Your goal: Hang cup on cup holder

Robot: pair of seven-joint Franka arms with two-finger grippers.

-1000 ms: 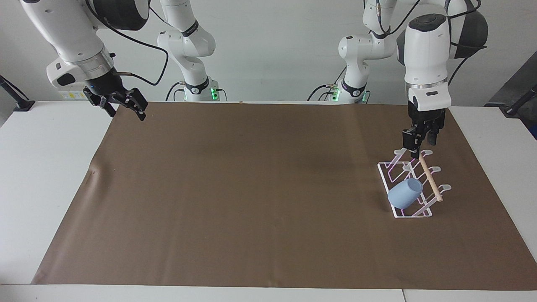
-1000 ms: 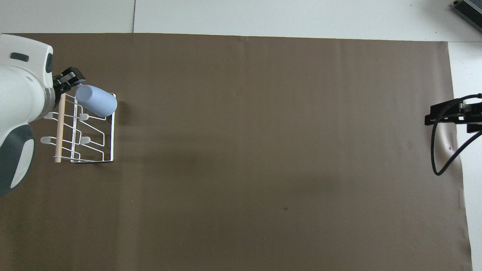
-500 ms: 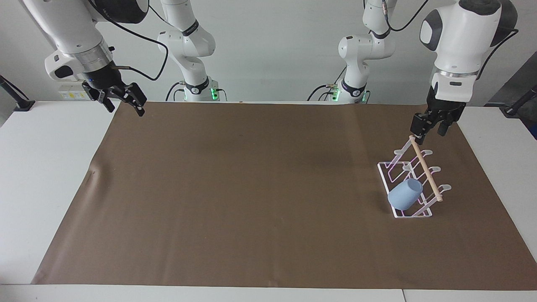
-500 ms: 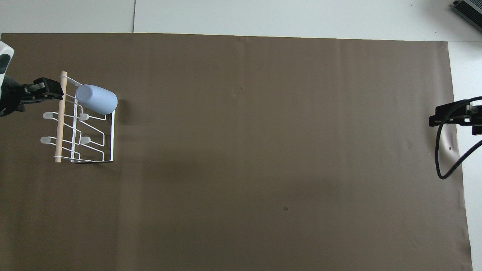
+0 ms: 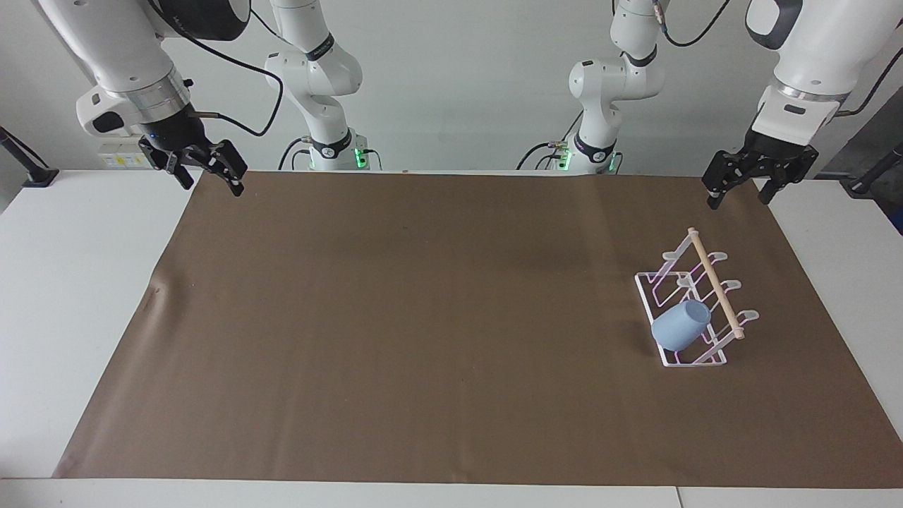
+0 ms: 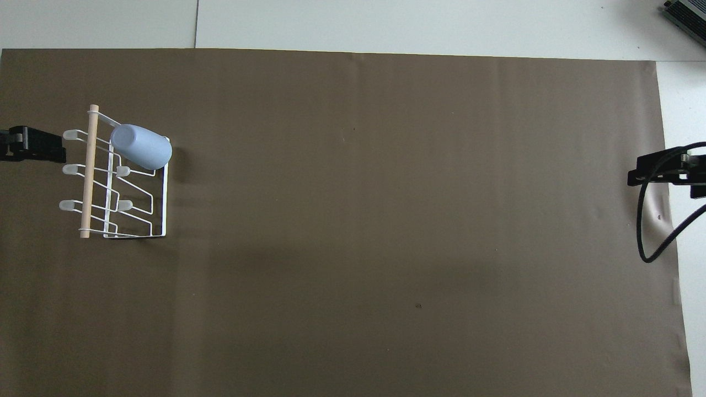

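Left end effector [image 5: 739, 189] has lifted off the cup holder [image 5: 695, 303], spread; cup [image 5: 680, 325] hangs there; right end effector [image 5: 211, 176] spread.

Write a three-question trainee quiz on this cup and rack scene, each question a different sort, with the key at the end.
1. True or false: the cup is clamped in the left gripper.
2. Multiple choice: the cup sits A) flat on the brown mat, B) on a prong of the cup holder at the end farthest from the robots, C) in the right gripper.
3. Fill in: the rod along the top of the cup holder is a light wooden ____.

Key: 1. False; the left gripper hangs empty, jaws open, over the mat's edge at its own end of the table. 2. B. 3. dowel.
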